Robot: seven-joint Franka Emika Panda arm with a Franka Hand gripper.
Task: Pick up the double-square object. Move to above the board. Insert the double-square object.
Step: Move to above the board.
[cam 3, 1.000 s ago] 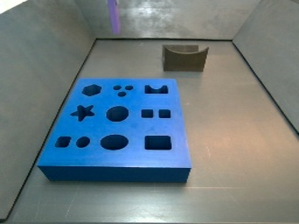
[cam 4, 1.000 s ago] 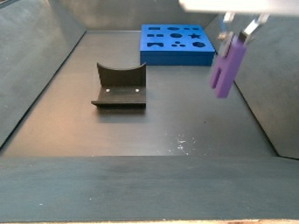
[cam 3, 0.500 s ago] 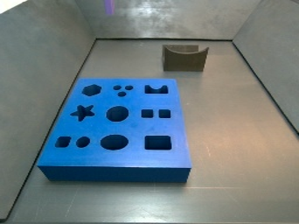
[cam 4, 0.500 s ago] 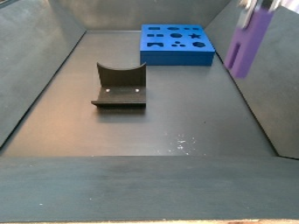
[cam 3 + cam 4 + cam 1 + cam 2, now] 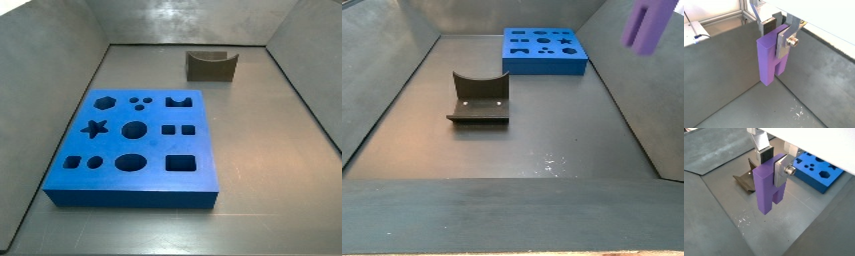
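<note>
My gripper [image 5: 775,34] is shut on the double-square object [image 5: 767,60], a tall light-purple block with a slot at its lower end. The silver fingers clamp its upper end, and it hangs upright high above the floor in both wrist views, also [image 5: 765,190]. In a side view the block [image 5: 651,25] shows at the top right, up in the air, with the gripper cut off above the frame. The blue board [image 5: 134,192] with its shaped holes lies flat on the floor, apart from the block; it also shows in a side view [image 5: 543,67] and a wrist view [image 5: 821,178].
The dark fixture [image 5: 478,100] stands on the floor between the board and the near edge; it also shows in a side view [image 5: 211,66] and a wrist view [image 5: 745,179]. Grey walls enclose the floor on all sides.
The block has risen and moved toward the right wall in one side view. In the other side view its purple tip has gone out of the top of the frame.
</note>
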